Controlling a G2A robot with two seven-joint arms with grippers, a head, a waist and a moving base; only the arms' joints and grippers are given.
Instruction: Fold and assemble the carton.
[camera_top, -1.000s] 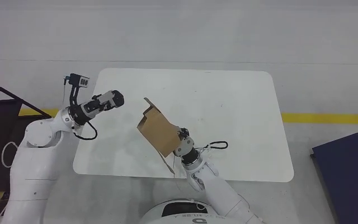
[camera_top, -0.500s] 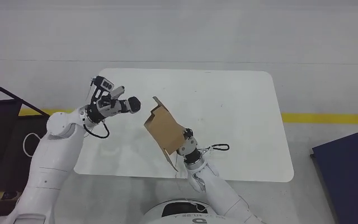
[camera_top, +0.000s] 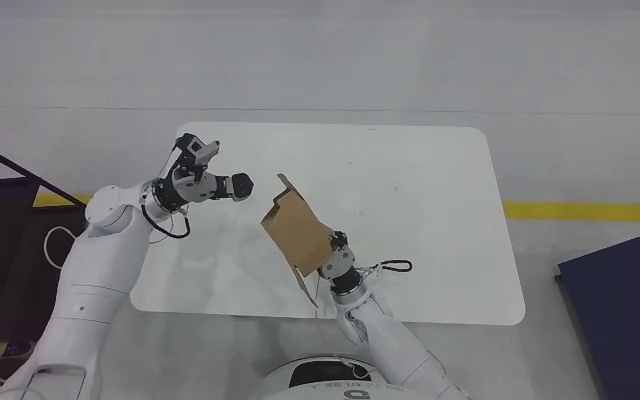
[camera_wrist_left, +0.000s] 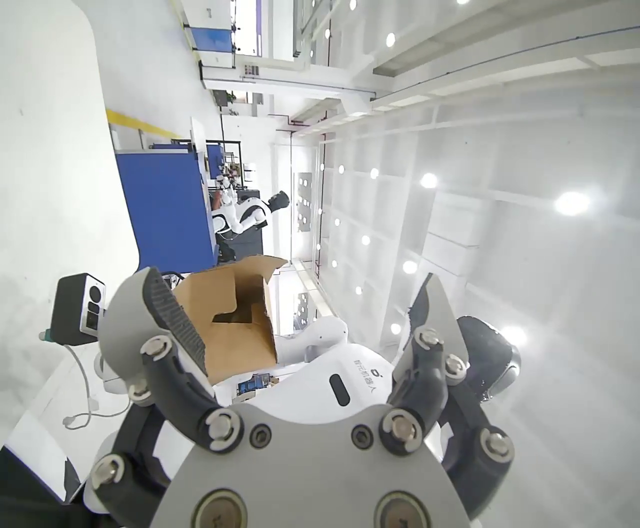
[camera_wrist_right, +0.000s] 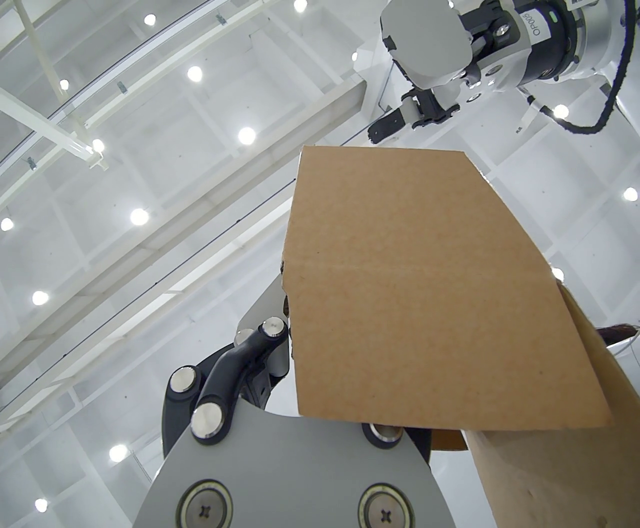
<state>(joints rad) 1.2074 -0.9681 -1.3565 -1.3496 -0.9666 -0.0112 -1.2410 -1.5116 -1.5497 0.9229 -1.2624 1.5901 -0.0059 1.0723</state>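
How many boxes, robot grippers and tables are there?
1 box
2 grippers: left gripper, right gripper
1 table
Total: 4

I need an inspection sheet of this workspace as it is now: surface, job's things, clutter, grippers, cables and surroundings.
Surface: white table with rounded corners.
Job's things: brown carton, partly opened, held up and tilted, flaps not closed.
Clutter: nothing seen.
Grippers: right gripper shut on the carton's lower edge; left gripper open, beside the carton, not touching it.
Cables: black cable loop by the right wrist.
Surroundings: grey floor with a yellow floor line; blue mat at one corner.
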